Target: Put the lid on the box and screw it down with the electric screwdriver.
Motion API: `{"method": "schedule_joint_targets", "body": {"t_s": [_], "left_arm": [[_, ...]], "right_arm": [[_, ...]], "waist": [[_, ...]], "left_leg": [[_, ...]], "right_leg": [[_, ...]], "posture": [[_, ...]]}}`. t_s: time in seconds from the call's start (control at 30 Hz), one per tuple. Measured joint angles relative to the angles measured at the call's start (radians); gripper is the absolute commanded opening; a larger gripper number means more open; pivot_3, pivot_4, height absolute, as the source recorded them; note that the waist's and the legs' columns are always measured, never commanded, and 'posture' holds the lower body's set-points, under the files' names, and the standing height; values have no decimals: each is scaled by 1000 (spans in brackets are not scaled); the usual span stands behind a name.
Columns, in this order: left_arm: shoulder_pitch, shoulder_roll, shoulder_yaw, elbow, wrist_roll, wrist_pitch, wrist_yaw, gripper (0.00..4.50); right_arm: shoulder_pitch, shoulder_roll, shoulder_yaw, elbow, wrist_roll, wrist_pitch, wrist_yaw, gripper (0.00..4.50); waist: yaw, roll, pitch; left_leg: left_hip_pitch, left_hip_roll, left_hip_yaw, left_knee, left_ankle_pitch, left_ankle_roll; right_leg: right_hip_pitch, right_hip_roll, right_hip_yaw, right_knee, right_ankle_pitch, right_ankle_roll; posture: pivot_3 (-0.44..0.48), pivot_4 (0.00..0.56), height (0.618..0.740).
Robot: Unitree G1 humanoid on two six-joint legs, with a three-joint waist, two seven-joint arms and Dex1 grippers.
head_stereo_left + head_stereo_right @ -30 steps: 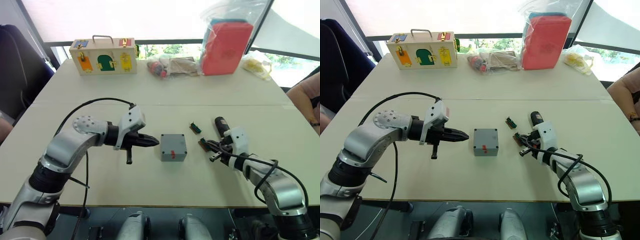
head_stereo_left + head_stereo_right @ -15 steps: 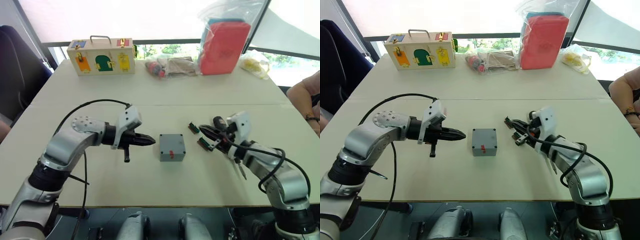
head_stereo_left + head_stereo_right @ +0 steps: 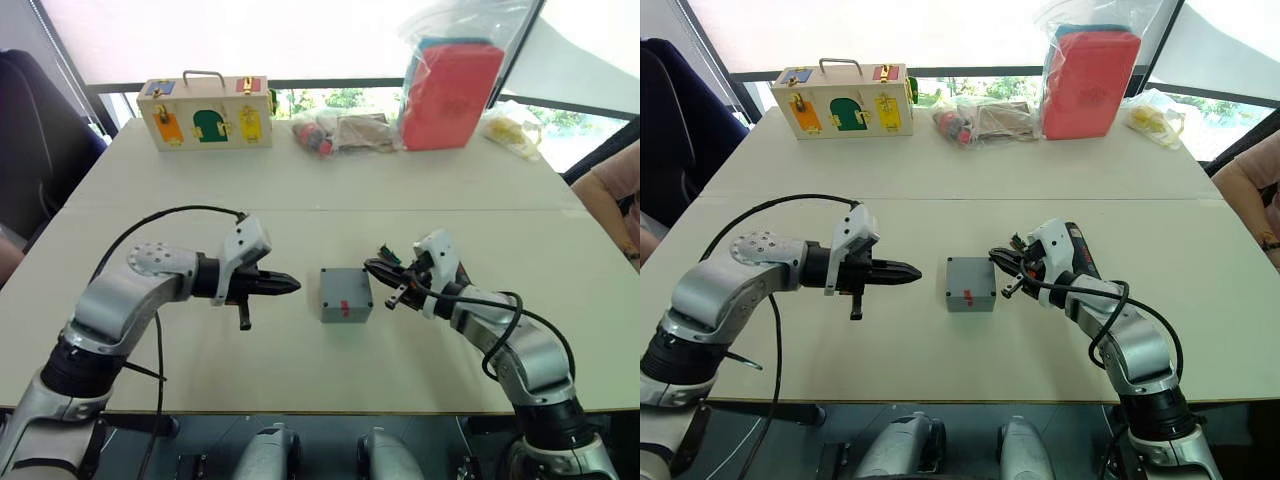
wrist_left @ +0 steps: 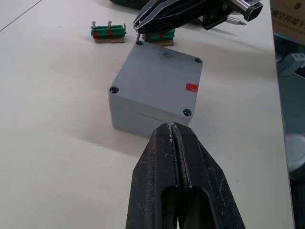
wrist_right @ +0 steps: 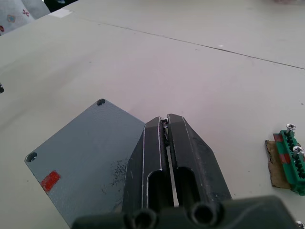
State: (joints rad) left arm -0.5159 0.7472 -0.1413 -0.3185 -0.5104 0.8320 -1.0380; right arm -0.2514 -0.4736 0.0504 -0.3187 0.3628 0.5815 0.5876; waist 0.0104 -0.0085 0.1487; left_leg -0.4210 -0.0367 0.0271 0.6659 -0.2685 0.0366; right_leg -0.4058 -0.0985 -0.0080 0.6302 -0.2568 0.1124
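left claw: fingers pressed together, empty, pointing at the box from its left, near but apart; forearm level over the bench.
box: mid-bench between the two claws, lid already seated on it, red mark up; three corner holes look empty.
right claw: closed on a small screw, tip over the box's far right corner, the nearer arm; forearm slants in from the right.
key relation: screw sits just over that corner hole; the next move probably needs a straight drop.
screwdriver: on the bench right of the box, behind the right wrist.
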Motion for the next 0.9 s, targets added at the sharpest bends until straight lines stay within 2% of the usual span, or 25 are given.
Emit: {"method": "schedule_joint_targets", "body": {"t_s": [0.63, 0.73, 0.83, 0.87, 0.9], "left_arm": [[4, 0, -1, -4, -1, 5, 10, 0], [3, 0, -1, -4, -1, 5, 10, 0], [3, 0, -1, -4, -1, 5, 10, 0], [3, -1, -1, -4, -1, 5, 10, 0], [3, -2, -1, -4, -1, 5, 10, 0]], "right_arm": [[16, -3, 4, 17, -20, -10, 13, 22], [15, 1, 7, 29, -28, -20, 12, 713], [12, 0, 6, 31, -34, -23, 9, 1768], [11, 0, 6, 31, -34, -23, 9, 2249], [10, -1, 5, 31, -34, -23, 10, 2455]], "waist": [[0, 0, 0], [0, 0, 0], [0, 0, 0], [0, 0, 0], [0, 0, 0]], "left_leg": [[0, 0, 0, 0, 0, 0], [0, 0, 0, 0, 0, 0], [0, 0, 0, 0, 0, 0], [0, 0, 0, 0, 0, 0], [0, 0, 0, 0, 0, 0]], "right_leg": [[0, 0, 0, 0, 0, 0], [0, 0, 0, 0, 0, 0], [0, 0, 0, 0, 0, 0], [0, 0, 0, 0, 0, 0], [0, -1, 0, 0, 0, 0]], "posture": [[0, 150, 740], [0, 150, 740], [0, 150, 740], [0, 150, 740], [0, 150, 740]]}}
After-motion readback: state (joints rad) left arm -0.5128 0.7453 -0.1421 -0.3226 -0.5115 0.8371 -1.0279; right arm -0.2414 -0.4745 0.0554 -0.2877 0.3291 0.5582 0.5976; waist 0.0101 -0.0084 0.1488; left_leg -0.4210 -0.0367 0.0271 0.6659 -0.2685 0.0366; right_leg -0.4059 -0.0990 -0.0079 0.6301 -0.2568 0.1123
